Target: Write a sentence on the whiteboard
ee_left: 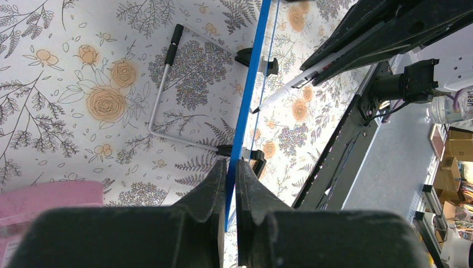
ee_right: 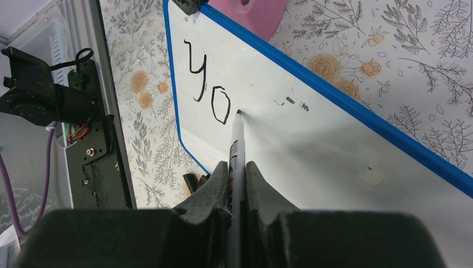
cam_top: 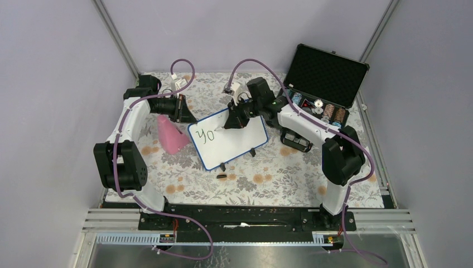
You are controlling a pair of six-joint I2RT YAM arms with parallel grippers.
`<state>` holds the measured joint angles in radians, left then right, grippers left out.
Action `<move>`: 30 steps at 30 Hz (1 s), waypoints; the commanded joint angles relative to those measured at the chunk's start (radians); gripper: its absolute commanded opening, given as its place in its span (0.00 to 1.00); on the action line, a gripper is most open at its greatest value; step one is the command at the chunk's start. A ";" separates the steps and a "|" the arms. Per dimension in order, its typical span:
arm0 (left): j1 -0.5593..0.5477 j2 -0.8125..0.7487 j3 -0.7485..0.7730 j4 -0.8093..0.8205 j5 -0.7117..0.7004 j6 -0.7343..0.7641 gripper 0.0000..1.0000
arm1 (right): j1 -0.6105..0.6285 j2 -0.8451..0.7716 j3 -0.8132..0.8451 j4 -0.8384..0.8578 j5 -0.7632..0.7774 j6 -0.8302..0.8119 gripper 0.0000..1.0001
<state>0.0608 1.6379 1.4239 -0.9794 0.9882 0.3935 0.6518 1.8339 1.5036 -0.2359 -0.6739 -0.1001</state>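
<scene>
The right gripper (ee_right: 237, 167) is pinched narrowly around a slim black-and-white marker pen (ee_right: 236, 139). The pen's tip touches the small rectangular white whiteboard (ee_right: 312, 145) with its thin blue frame, just beside the "o" of the dark handwritten lettering (ee_right: 209, 84), which reads only "Yo". The left gripper (ee_left: 230, 165) is clamped tight on the whiteboard's edge, bracing it. The whiteboard stands tilted on a thin metal wire stand (ee_left: 159, 95) and black clip feet. It sits near the middle of the floral-clothed bench (cam_top: 268, 178), somewhat toward the far edge, with a pink wedge-shaped block (cam_top: 172, 135) just beside its left end.

The main risk appears to be pressure. Too hard a push could flex or tip the propped whiteboard, or twist it in the left gripper, and the next letter would skew. Too light a touch would likely break the stroke. The pen could also slide or rotate between the fingers, smearing the "o" beside its tip. Most of the sentence remains to be written, so any drift in the line would probably build up across the whiteboard.
</scene>
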 commanded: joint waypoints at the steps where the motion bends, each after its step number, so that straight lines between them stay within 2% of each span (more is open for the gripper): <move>1: -0.006 -0.015 0.007 -0.002 0.003 0.014 0.00 | 0.001 0.012 0.060 0.016 -0.014 -0.004 0.00; 30: -0.007 -0.011 0.012 -0.002 0.001 0.013 0.00 | -0.013 -0.009 -0.030 0.017 0.007 -0.024 0.00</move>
<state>0.0608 1.6382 1.4239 -0.9787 0.9863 0.3939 0.6476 1.8477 1.4899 -0.2356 -0.6857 -0.1001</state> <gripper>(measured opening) 0.076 0.155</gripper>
